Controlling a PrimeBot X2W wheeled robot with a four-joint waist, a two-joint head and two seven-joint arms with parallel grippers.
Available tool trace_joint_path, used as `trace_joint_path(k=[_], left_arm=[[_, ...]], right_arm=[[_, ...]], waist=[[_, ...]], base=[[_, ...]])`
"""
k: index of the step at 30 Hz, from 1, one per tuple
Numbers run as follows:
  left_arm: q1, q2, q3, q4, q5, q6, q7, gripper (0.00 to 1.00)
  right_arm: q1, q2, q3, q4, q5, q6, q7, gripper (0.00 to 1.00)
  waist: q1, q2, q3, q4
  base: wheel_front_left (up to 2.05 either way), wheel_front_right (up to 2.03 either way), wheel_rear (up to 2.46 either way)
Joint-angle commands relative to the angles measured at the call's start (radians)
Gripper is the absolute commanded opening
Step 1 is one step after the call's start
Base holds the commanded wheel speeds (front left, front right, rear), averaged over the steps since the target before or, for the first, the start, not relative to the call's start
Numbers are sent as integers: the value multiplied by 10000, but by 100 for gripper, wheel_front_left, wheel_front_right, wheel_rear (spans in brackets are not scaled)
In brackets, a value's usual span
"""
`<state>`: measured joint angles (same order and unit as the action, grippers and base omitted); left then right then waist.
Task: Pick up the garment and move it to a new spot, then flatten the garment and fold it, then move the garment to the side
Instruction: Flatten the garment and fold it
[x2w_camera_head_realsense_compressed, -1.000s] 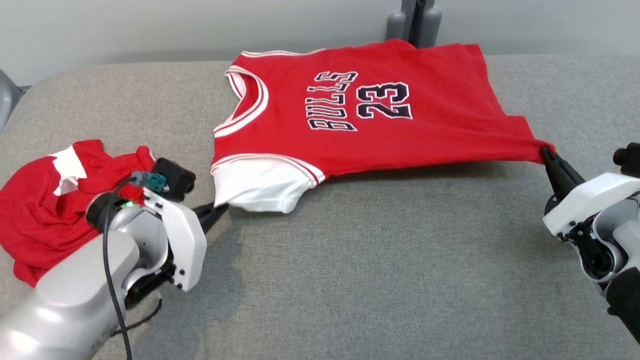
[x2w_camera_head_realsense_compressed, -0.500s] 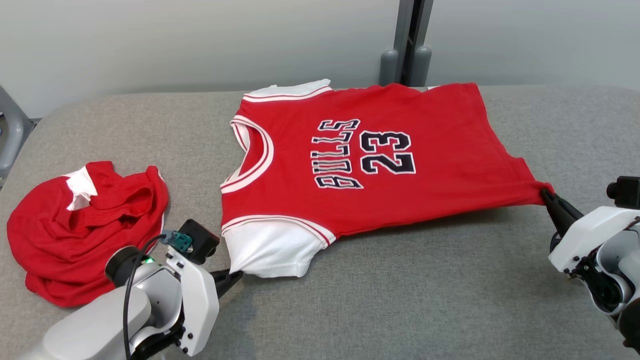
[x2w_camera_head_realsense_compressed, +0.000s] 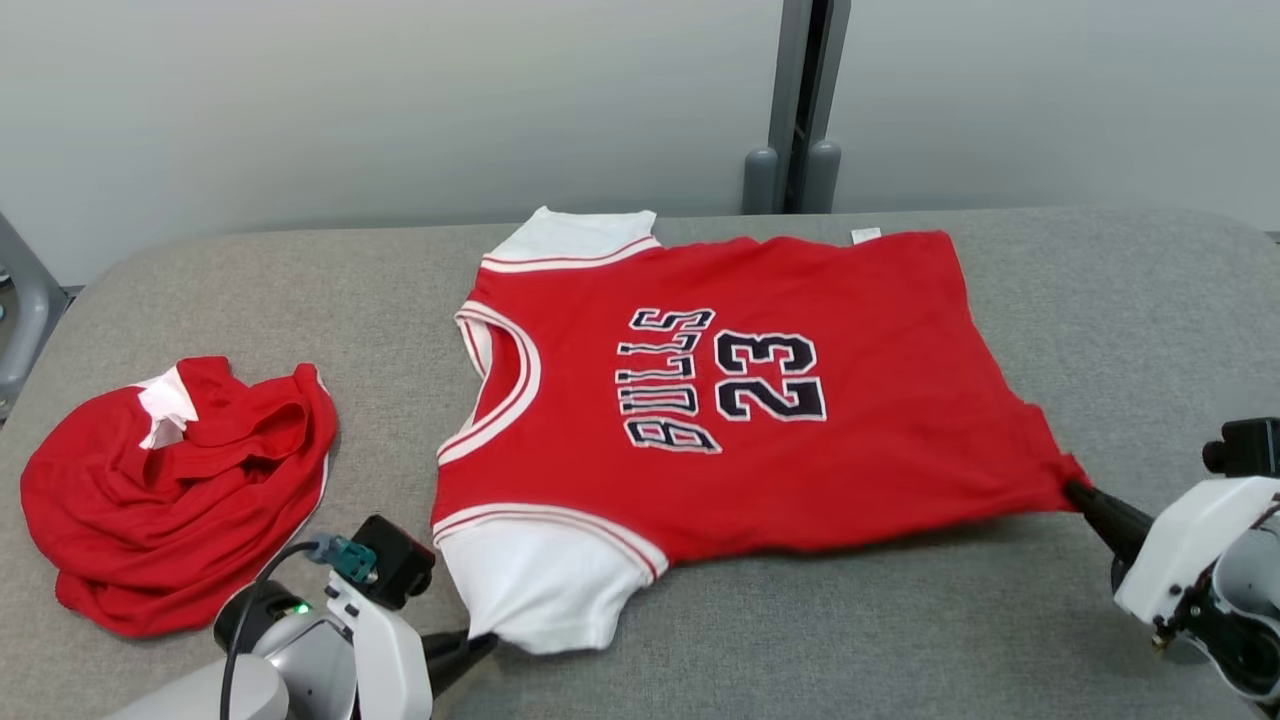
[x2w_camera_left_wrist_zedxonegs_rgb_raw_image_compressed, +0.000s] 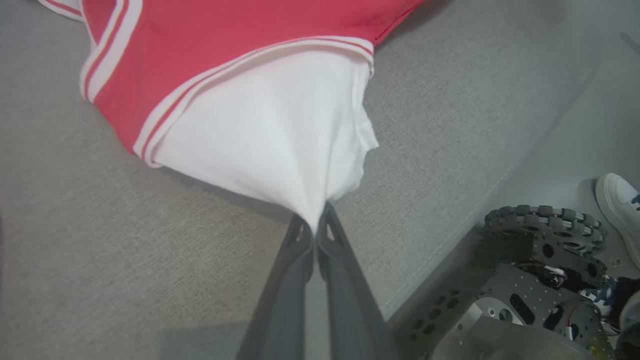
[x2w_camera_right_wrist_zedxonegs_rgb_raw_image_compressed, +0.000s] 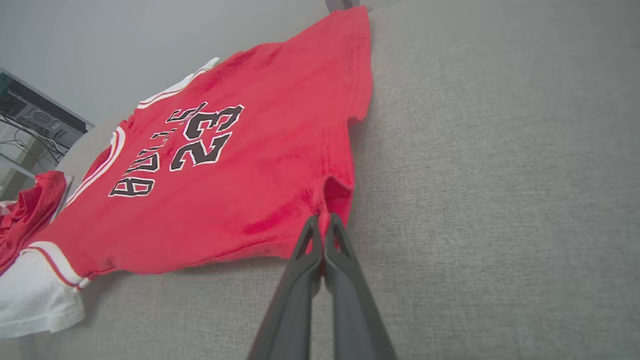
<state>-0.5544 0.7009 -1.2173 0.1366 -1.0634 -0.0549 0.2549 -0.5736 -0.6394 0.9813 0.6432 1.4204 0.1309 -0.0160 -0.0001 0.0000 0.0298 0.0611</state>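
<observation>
A grey padded surface (x2w_camera_head_realsense_compressed: 800, 640) carries a red jersey (x2w_camera_head_realsense_compressed: 880, 330), number 23, spread face up across its middle and reaching toward the far edge. A crumpled red garment (x2w_camera_head_realsense_compressed: 170, 500) lies heaped near the left edge, well apart from the jersey.

The left end effector (x2w_camera_head_realsense_compressed: 480, 640), near the front edge, has its fingers pressed together on the tip of the white sleeve (x2w_camera_head_realsense_compressed: 545, 590). The right end effector (x2w_camera_head_realsense_compressed: 1075, 492), toward the right edge, is likewise clamped on the hem corner (x2w_camera_head_realsense_compressed: 1060, 470). The cloth draws to a point at each pinch.

The jersey looks light, soft and limp, likely to sag, crease and drag on the felt-like cover. Corners and hems, thin enough for narrow fingers, appear the sound places to hold; a one-layer pinch could slip.
</observation>
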Motion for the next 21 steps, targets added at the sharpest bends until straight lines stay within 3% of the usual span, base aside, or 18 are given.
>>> trace_joint_path(k=[1,21], left_arm=[[178,135,-14,-172,-108,-60,53,0],[1138,1545,-203,-2759,-1774,-200,1384,0]], right_arm=[[184,-261,35,-161,74,-3,70,0],[1867,-2219,371,-2410,1736,-3,2034,0]], waist=[[1,0,-54,-32],[1,0,-344,-244]], base=[[0,0,0],[0,0,0]])
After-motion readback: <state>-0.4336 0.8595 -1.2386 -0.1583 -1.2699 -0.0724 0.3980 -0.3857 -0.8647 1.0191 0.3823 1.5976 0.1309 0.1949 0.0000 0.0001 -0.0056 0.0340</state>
